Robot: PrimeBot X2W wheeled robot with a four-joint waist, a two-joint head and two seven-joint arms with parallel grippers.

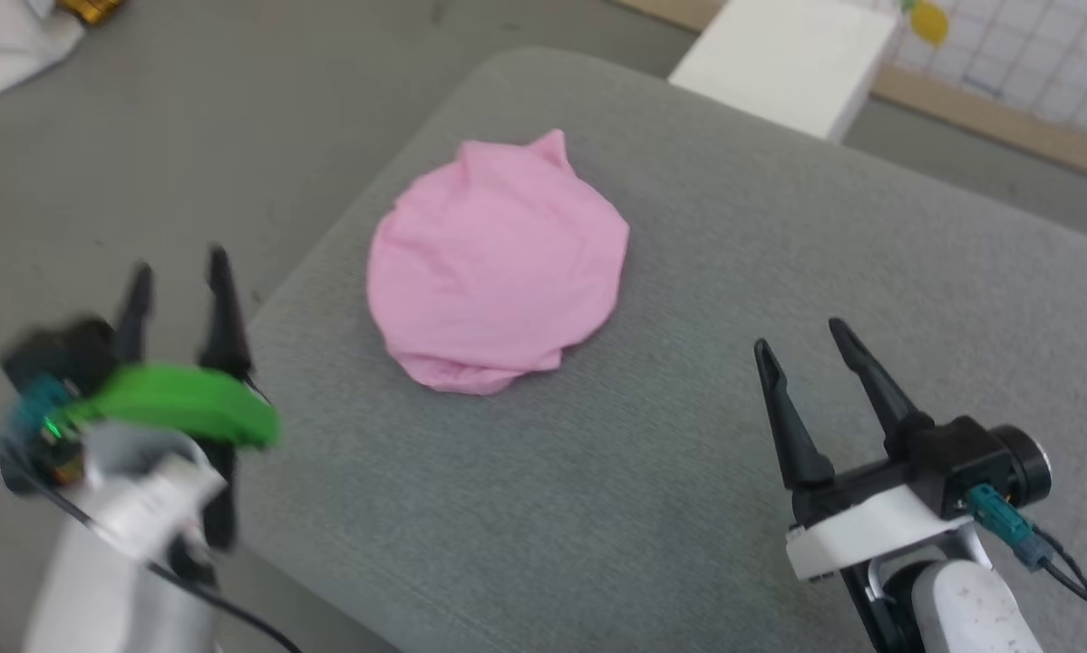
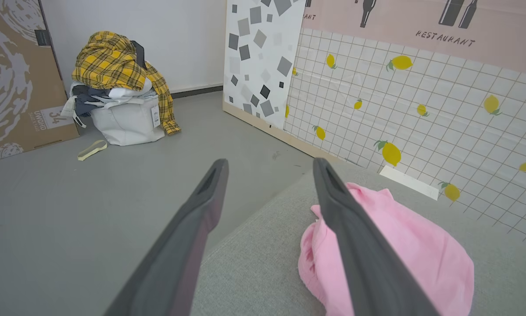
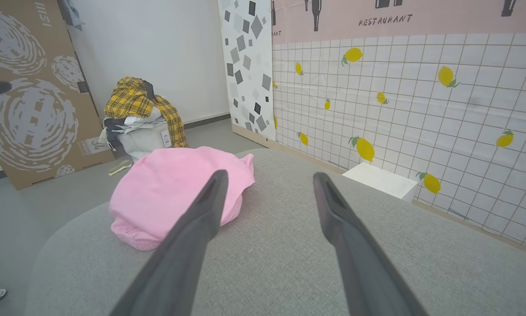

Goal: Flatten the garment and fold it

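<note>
Garment [image 1: 498, 263] was seen bunched on a grey cushion [image 1: 688, 408], unflattened; left gripper [image 1: 181, 261] and right gripper [image 1: 798, 334] were held apart, empty; an edge likely needed gripping next.

Left gripper [image 1: 180, 261]: you see dark tapered fingers [image 1: 226, 317], a bright green band [image 1: 180, 404] and a pale forearm [image 1: 99, 589].
Right gripper [image 1: 798, 334]: your black fingers, a white mount [image 1: 869, 526], a teal plug [image 1: 996, 508] and a black cable [image 1: 1076, 570].

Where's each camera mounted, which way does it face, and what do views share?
Head view: on the head, looking down at crumpled light pink cotton garment on grey fabric cushion; left end effector, right end effector show.
Left wrist view: left wrist, facing cushion edge and floor; own fingers show.
Right wrist view: right wrist, facing across cushion; own fingers show.
All share the garment.
</note>
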